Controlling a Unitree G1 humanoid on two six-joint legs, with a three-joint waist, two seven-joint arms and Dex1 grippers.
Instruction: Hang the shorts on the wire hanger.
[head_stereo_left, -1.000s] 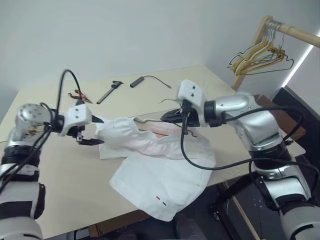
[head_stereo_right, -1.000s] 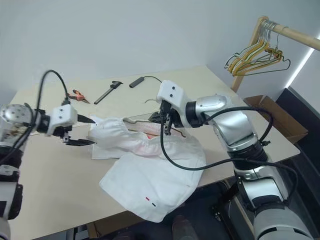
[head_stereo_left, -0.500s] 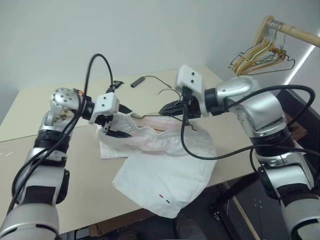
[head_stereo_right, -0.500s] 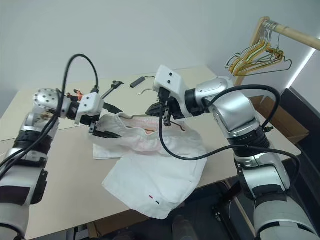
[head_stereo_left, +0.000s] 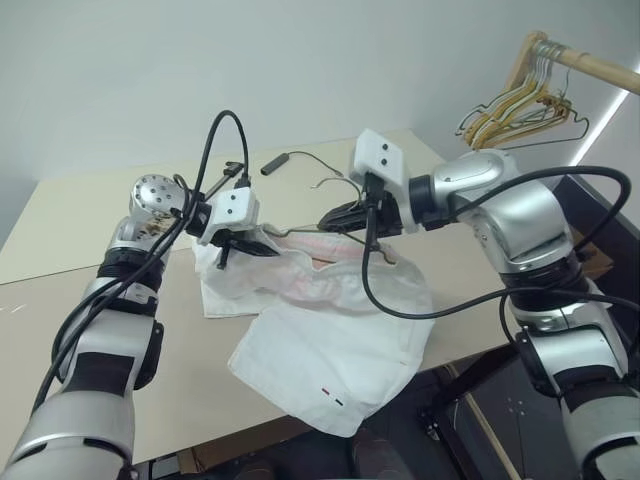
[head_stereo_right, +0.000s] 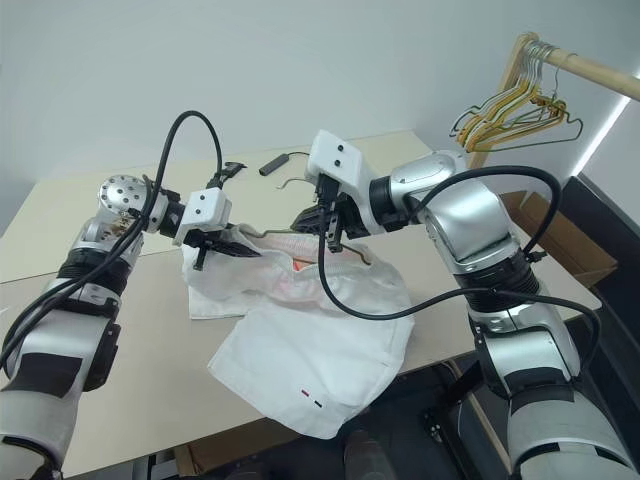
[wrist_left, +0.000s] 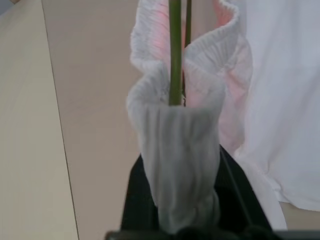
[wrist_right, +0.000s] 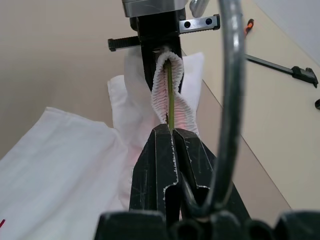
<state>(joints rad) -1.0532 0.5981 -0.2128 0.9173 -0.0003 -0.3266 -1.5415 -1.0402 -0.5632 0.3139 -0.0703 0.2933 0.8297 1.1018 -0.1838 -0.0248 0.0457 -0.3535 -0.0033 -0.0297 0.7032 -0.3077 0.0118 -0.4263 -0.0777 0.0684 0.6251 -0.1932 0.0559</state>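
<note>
The white shorts (head_stereo_left: 330, 340) lie on the beige table (head_stereo_left: 70, 220), one leg hanging over the front edge. Their pink-lined waistband (head_stereo_left: 300, 268) is lifted off the table. My left gripper (head_stereo_left: 262, 250) is shut on the waistband's left end, and cloth is bunched between its black fingers (wrist_left: 137, 200). My right gripper (head_stereo_left: 332, 222) is shut on the wire hanger (wrist_right: 232, 100) just below its hook (head_stereo_left: 333, 181). The hanger's thin wire (wrist_left: 175, 50) runs inside the waistband opening toward my left gripper (wrist_right: 160, 37).
A wooden rail (head_stereo_left: 585, 62) at the back right carries several hangers (head_stereo_left: 520, 105). On the far side of the table lie a black cable with a plug (head_stereo_left: 285, 160) and a black tool (head_stereo_right: 228, 170). A cardboard box (head_stereo_right: 560, 235) stands beside the table on the right.
My left gripper has swung right to the waistband's left end and shut on it. My right gripper has kept its hold on the hanger.
</note>
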